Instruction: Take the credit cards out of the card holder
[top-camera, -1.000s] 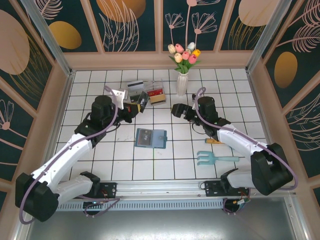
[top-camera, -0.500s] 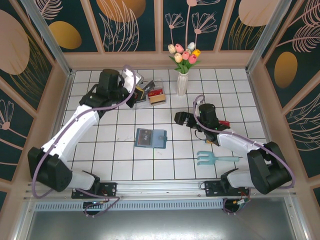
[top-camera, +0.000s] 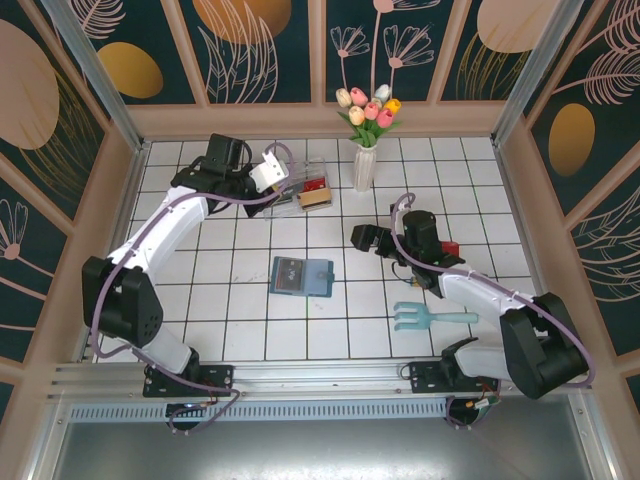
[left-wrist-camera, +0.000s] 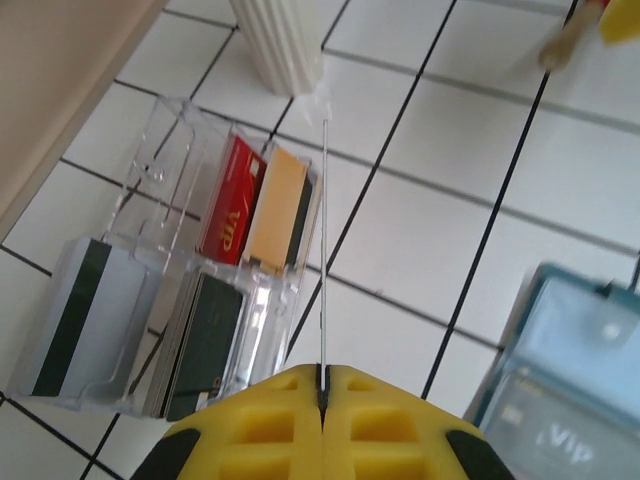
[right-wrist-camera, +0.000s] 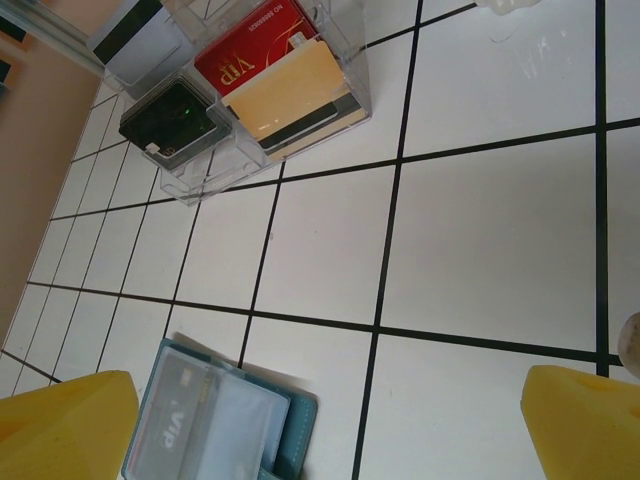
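Pinching one credit card (left-wrist-camera: 325, 250) edge-on, the clenched left gripper (left-wrist-camera: 322, 385) hangs by the clear tray (left-wrist-camera: 165, 130) of red, tan, grey and black cards (left-wrist-camera: 225, 205), while the teal card holder (top-camera: 302, 276) lies open on the bench (top-camera: 470, 180) and the right gripper (top-camera: 362, 238) hovers near it, jaws spread wide

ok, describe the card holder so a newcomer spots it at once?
Find the white vase of tulips at the back of the white-tiled table. Nearer the arm bases, slightly left, lies the flat teal-blue bifold card holder, open. Unlike the clear plastic tray or light-blue hand rake, it has card slots.
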